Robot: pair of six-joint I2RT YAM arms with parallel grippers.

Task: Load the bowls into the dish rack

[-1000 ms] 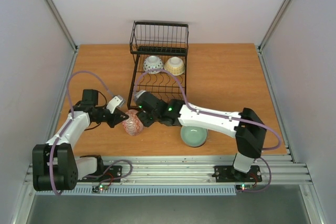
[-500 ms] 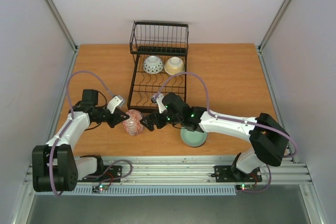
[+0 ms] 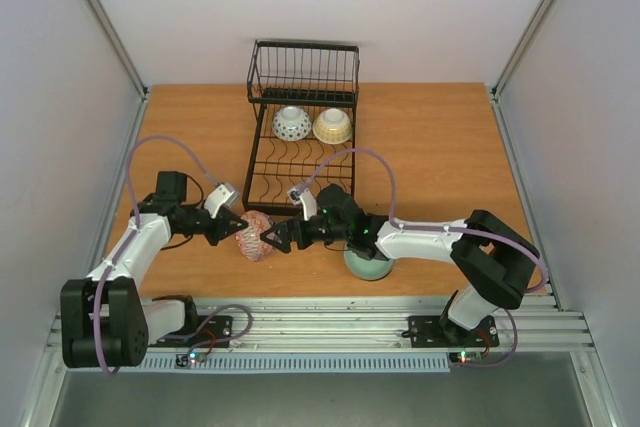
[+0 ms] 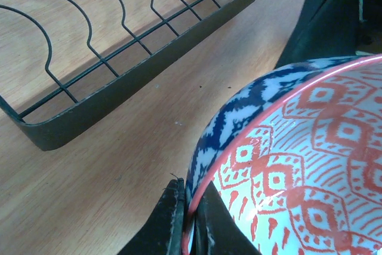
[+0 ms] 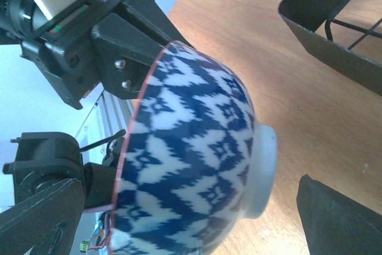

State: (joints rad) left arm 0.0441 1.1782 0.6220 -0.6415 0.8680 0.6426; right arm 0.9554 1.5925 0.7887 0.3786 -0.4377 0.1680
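The wood-grain table [image 3: 440,147] carries the rack [image 3: 300,162] toward 12 o'clock. The rack is thin black wire with wavy dividers and a taller basket at its far end. Two bowls sit in its far slots: a blue-dotted white bowl [image 3: 291,123], and a cream bowl [image 3: 332,125] at that one's 3 o'clock. A plain green bowl [image 3: 368,265] waits at the rack's 5 o'clock, partly under the right arm [image 3: 430,239].

The patterned bowl [image 5: 191,147], at the rack's 7 o'clock, is held tipped on its side above the table. It is glossy ceramic, with red diamonds inside, blue zigzags outside and a small white foot ring. The left gripper [image 4: 188,210] pinches its thin rim from 9 o'clock. The right gripper [image 3: 275,239] stands wide around it from 3 o'clock, seemingly not touching.

This looks like a handover. The right jaws should close on the rim or foot, not the slick curved wall, before the left lets go. Then the bowl goes on edge between two free dividers
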